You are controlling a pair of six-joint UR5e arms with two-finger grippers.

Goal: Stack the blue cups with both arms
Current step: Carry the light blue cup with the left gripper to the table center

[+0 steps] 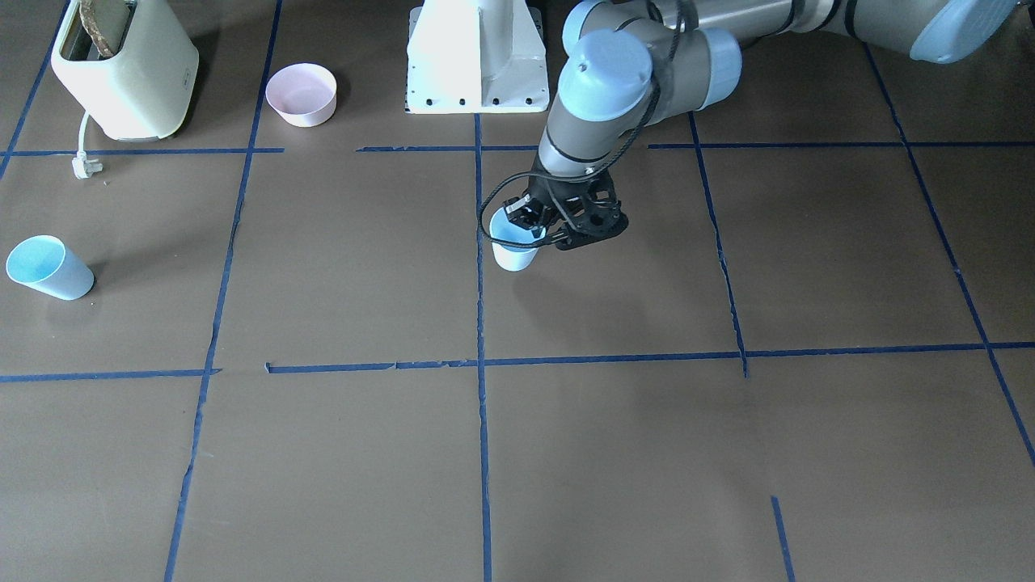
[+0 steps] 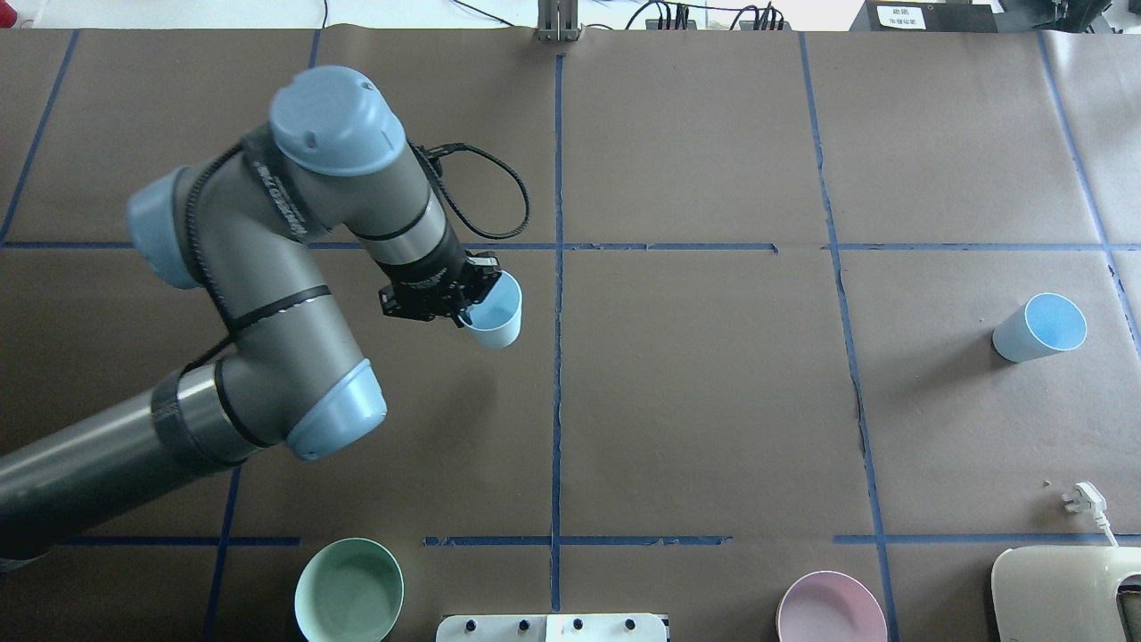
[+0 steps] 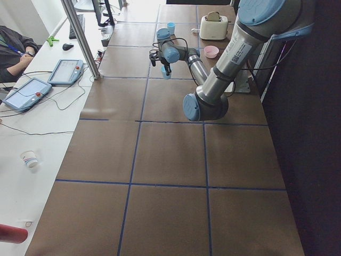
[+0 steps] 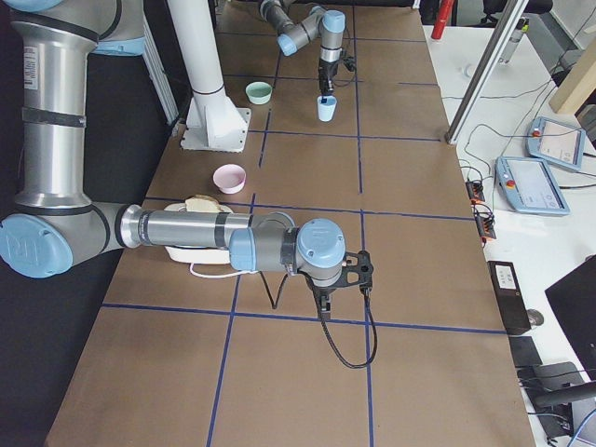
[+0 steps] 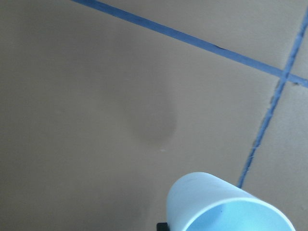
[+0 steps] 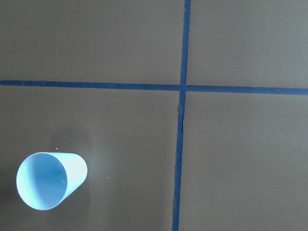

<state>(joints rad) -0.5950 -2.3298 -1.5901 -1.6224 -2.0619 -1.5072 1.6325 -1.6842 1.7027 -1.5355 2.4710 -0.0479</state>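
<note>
My left gripper is shut on the rim of one blue cup, held upright near the table's centre line. In the front view the same gripper holds this cup. The left wrist view shows the cup at the bottom edge, with its shadow apart on the table. The other blue cup stands alone at the far right; it also shows in the front view and the right wrist view. My right gripper shows only in the right side view, pointing down; I cannot tell whether it is open.
A mint-green bowl and a pink bowl stand near the robot's white pedestal. A cream toaster with a loose plug stands on the robot's right side. Blue tape lines cross the brown table.
</note>
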